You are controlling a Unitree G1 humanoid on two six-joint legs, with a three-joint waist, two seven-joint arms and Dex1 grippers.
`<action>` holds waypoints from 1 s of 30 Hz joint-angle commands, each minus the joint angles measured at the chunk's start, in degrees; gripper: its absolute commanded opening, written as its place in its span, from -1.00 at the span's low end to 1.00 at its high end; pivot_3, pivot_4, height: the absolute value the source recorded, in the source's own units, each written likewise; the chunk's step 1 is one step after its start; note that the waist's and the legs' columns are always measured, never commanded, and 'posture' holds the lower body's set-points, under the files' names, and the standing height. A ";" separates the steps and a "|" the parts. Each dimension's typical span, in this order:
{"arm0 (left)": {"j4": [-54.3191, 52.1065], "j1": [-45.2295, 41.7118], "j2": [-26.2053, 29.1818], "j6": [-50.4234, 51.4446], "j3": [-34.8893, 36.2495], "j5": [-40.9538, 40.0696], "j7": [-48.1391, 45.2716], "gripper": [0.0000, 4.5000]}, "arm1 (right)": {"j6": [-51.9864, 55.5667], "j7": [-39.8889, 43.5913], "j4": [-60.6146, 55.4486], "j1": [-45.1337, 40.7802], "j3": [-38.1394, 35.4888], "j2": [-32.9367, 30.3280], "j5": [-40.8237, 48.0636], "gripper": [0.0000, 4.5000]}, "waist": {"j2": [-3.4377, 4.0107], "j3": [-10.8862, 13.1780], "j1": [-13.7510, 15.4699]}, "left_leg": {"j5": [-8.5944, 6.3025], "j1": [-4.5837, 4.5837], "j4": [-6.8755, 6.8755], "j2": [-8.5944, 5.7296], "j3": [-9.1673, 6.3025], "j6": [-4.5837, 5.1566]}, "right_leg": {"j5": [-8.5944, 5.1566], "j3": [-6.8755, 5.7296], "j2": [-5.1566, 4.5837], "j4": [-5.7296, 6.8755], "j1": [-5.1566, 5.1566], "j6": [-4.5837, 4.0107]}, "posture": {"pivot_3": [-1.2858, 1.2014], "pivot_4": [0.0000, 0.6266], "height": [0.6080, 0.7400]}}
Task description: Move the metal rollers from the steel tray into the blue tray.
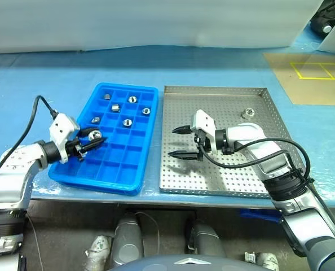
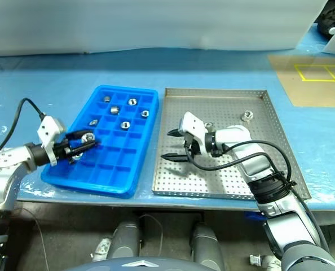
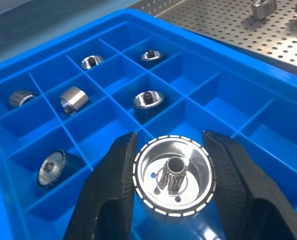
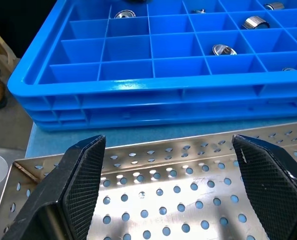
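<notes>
Roller (image 3: 174, 179) in left end effector (image 3: 172, 186) — over blue tray (image 3: 48, 210) — unlabelled.

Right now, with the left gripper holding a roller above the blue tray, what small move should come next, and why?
Probably lower the left gripper a little and open it. Its fingers are shut on a metal roller hanging over a free compartment of the blue tray, so release would likely seat it there. The right gripper waits open over the steel tray.
</notes>
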 commanded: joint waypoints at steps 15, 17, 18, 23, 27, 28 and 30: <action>18.54 -10.50 -5.39 -12.01 -5.54 7.13 5.28 -0.21 | 1.66 -2.96 -6.44 3.24 -2.32 -0.83 0.77 0.85 | -0.02 -0.01 -0.08 | 0.02 0.04 0.21 0.01 0.00 -0.03 | 0.00 0.08 0.00 0.25 0.00 0.00 | 0.02 -0.52 1.00; 18.71 -10.41 -5.67 -12.60 -6.32 7.23 4.31 -0.21 | 1.86 -3.24 -6.73 3.40 -2.36 -0.80 0.81 0.85 | -0.02 -0.01 -0.18 | 0.02 0.02 0.24 0.00 0.00 -0.03 | 0.00 0.09 0.00 0.25 0.00 0.00 | 0.02 -0.52 1.00; 18.73 -10.34 -5.77 -12.83 -6.55 7.16 3.92 -0.21 | 1.88 -3.36 -6.87 3.53 -2.37 -0.81 0.80 0.85 | -0.02 -0.01 -0.24 | 0.02 0.04 0.24 0.00 0.00 -0.03 | 0.00 0.12 0.00 0.25 0.00 0.00 | 0.01 -0.52 1.00; 18.11 -10.09 -5.58 -11.72 -7.27 6.16 0.82 0.19 | 2.13 -4.04 -7.49 4.03 -2.52 -0.92 0.87 0.85 | -0.02 -0.01 -0.77 | 0.02 0.04 0.24 0.00 0.00 -0.03 | 0.00 0.11 -0.01 0.27 0.00 0.00 | 0.01 -0.52 1.00; 21.42 -12.47 -6.49 -13.99 -5.89 7.65 5.07 0.63 | 2.33 -4.32 -7.75 4.19 -2.67 -0.91 0.99 0.85 | -0.02 -0.01 -1.07 | 0.02 0.05 0.27 -0.01 0.00 -0.03 | 0.00 0.11 -0.01 0.30 0.00 0.00 | 0.01 -0.52 1.00; 20.56 -12.92 -6.27 -13.13 -5.27 6.70 4.95 0.63 | 2.43 -4.38 -7.85 4.17 -2.77 -0.89 1.06 0.85 | -0.03 -0.01 -1.19 | 0.02 0.04 0.28 0.02 0.00 -0.03 | 0.00 0.10 0.00 0.31 0.00 0.00 | 0.01 -0.52 1.00; 18.83 -13.27 -5.83 -11.71 -4.58 5.21 4.35 0.63 | 2.57 -4.44 -7.97 4.16 -2.97 -0.90 1.22 0.85 | -0.03 -0.01 -1.33 | 0.02 0.04 0.30 0.01 0.00 -0.03 | 0.00 0.11 0.00 0.32 0.00 -0.01 | 0.01 -0.52 1.00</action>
